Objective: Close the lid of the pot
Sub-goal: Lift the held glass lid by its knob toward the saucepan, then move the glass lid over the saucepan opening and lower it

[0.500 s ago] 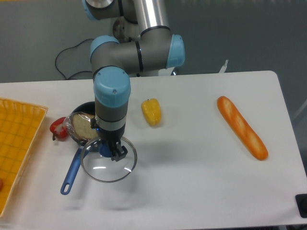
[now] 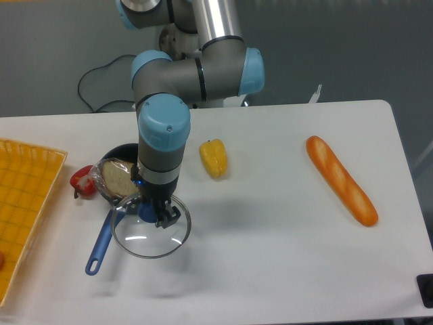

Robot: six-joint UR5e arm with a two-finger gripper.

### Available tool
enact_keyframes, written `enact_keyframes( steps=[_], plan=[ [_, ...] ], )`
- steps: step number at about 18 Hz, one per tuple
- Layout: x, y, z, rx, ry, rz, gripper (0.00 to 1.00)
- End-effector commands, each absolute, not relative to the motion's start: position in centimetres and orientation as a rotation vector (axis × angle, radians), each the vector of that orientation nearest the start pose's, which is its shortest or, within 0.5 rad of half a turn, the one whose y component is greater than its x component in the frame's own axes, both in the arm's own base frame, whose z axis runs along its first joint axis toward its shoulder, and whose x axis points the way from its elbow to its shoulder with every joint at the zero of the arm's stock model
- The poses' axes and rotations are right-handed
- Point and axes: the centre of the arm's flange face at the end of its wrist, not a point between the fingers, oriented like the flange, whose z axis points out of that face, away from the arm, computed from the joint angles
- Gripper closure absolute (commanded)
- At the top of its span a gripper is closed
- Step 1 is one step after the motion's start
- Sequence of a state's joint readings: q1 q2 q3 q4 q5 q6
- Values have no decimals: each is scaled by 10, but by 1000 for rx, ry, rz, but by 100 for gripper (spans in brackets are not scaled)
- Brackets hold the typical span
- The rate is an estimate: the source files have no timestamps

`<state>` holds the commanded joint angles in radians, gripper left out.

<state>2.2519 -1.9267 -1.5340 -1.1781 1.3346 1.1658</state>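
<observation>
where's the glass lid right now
The lid sits low and left of centre in the camera view, under the gripper, just in front of the pot, beside the pot's blue handle.

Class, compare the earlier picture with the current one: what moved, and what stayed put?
The gripper, closed on the lid by its blue knob, stayed in about the same place, with the lid. The pot, yellow pepper, bread loaf and orange tray stayed put.
</observation>
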Motion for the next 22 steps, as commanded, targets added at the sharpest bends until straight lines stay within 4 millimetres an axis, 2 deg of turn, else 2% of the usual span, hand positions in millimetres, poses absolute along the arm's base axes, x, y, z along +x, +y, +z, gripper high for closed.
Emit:
enact_keyframes(
  steps=[8, 13, 15, 16, 22],
  plan=[
    [-269, 587, 345, -2785, 695, -175, 56],
    [-254, 585, 334, -2794, 715, -211, 56],
    [-249, 577, 337, -2792, 715, -211, 56],
    [-246, 575, 333, -2795, 715, -227, 56],
    [-236, 570, 345, -2762, 708, -239, 56]
  ],
)
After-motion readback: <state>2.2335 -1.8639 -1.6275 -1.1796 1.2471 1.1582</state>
